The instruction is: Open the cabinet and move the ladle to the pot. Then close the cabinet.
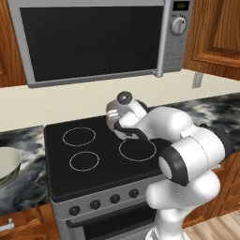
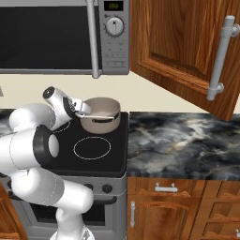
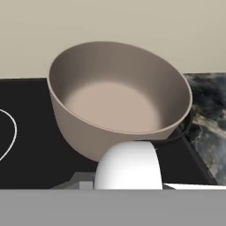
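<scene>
The white robot arm [image 2: 33,140] rises nearest, bending over the black stovetop [image 1: 93,154] so its gripper [image 2: 83,109] hangs just left of the pot [image 2: 100,115] on the far right burner, apparently to deliver the ladle [image 2: 101,114]. Its fingers are set wide around the ladle's rounded white end, which lies across the pot's rim. Farther right, the cabinet [image 2: 187,51] door stands open, likely awaiting closing.
</scene>
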Available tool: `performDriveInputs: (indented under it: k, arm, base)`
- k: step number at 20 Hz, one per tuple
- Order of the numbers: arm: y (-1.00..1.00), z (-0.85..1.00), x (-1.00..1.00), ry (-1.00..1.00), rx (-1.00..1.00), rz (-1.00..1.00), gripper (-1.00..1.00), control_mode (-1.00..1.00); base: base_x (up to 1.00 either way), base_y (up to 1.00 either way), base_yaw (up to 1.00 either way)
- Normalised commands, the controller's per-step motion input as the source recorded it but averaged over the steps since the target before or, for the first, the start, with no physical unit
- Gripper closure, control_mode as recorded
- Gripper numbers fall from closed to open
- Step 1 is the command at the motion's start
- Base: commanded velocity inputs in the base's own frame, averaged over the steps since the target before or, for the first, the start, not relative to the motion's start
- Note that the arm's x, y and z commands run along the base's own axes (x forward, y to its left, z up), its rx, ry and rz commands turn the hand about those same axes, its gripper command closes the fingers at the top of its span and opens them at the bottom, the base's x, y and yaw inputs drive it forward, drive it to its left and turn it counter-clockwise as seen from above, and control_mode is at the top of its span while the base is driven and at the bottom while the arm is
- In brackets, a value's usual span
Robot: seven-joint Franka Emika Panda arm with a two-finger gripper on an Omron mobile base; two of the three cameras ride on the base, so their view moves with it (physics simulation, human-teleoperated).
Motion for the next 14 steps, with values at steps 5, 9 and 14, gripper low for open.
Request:
performDriveInputs:
  k: [5, 9, 14]
  arm:
    - [0.04, 0.01, 0.02, 0.00, 0.00, 0.00, 1.00, -1.00]
    - [0.04, 0.02, 0.02, 0.00, 0.00, 0.00, 1.00, -1.00]
    - [0.08, 0.02, 0.01, 0.00, 0.00, 0.00, 1.00, -1.00]
  base:
    - [0.00, 0.00, 0.00]
    - [0.00, 0.00, 0.00]
    - [0.00, 0.00, 0.00]
